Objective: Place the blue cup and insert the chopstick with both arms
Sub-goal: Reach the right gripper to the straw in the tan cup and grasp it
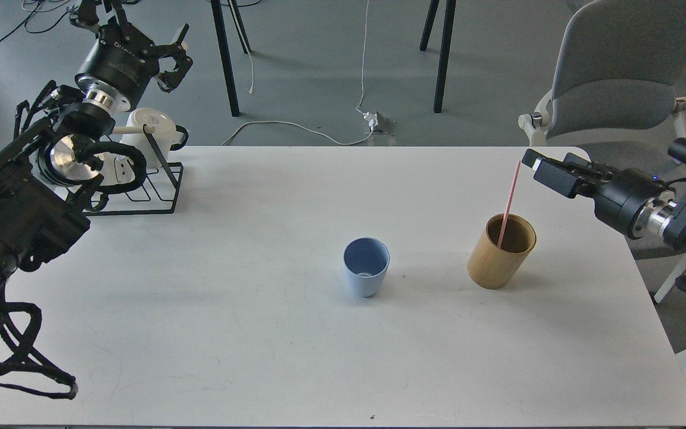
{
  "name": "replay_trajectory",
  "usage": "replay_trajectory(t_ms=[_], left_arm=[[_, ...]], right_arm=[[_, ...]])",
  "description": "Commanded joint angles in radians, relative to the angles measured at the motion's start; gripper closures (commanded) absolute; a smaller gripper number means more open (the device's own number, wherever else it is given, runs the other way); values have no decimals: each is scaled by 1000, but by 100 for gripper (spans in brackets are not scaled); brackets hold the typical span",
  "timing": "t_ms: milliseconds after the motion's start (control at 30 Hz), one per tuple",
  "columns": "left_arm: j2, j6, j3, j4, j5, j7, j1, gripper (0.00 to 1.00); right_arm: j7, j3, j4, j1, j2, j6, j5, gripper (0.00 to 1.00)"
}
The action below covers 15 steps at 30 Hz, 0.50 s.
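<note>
Chopstick (508,202) and blue cup (366,266) were both on the white table (248,333), though not together. The pink stick stood tilted inside the tan bamboo holder (501,252), its lower end down in the holder and its top leaning up and to the right, ending just beside the tip of the right gripper (535,161). Whether that gripper touched the stick could not be told from the head view. Its dark fingers were seen nearly end-on and merged into one block, so the state of its jaws could not be told either.

The blue cup stood upright near the middle of the table, to the left of the bamboo holder and apart from it, with its darker inside showing and nothing in it that could be made out.

The left gripper (177,56) was raised at the far left, above the floor beyond the table's back edge, well apart from the cup. Its fingers were spread with a clear gap between them and held nothing.

Below the left arm, a black wire rack (158,190) sat at the table's back left corner with a pale wooden rod and white mugs (151,128) on it. A grey chair (617,77) stood behind the table's right corner, and a white cable (295,128) lay on the floor.
</note>
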<state>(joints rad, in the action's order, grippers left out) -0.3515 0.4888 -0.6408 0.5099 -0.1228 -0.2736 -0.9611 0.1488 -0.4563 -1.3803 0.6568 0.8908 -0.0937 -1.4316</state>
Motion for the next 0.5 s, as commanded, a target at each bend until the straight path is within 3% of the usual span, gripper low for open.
replay_trajectory(t_ms=[0,167,300,467], left_arm=[[-1,0,0,-2,0,-1,-1,2],[-4,0,4,-2,2,-1,1,1],[-4,0,6,-2,2,-2,4,2],[-6,0,6,-2,3,-2,4,1]], right_arm=[[0,57,85,4,-87,2,-59,23],[-2,116,164,29,-171,2,-67,34],[-3,156,204,46,-194,2,-69,57],[-3,166,202,47,-191,2,-69,77]])
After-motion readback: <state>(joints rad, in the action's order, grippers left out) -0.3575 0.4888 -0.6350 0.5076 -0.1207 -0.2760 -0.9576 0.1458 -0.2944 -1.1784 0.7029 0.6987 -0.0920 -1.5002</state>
